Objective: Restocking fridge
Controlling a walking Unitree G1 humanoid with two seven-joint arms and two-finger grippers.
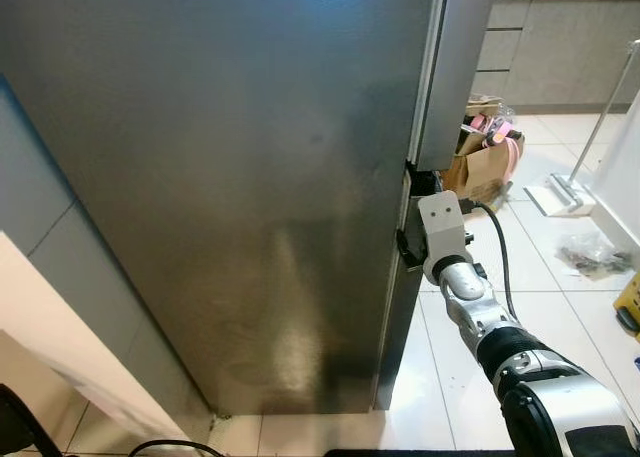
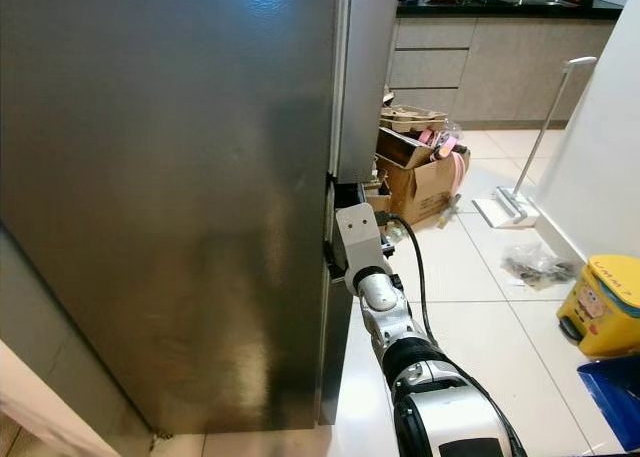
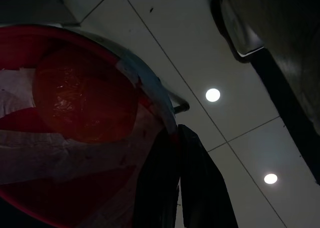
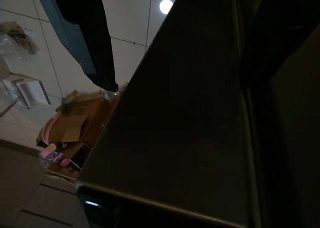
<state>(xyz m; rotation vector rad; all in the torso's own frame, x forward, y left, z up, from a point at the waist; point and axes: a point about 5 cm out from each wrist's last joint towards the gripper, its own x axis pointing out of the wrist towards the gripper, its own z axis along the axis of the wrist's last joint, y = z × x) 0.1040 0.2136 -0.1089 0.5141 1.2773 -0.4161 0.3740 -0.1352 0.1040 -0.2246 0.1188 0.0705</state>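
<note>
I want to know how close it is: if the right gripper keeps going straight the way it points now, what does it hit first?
Most likely the fridge door: the right gripper already sits at that door's right edge, apparently touching it, though contact is hard to confirm.

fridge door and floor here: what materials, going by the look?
Fridge door: looks like brushed stainless steel, dark grey, with soft streaky reflections and a faint vertical grain. Floor: glossy pale tiles, probably ceramic or porcelain, with thin grout lines and ceiling lights mirrored in them. The right gripper sits at the door's edge.
</note>
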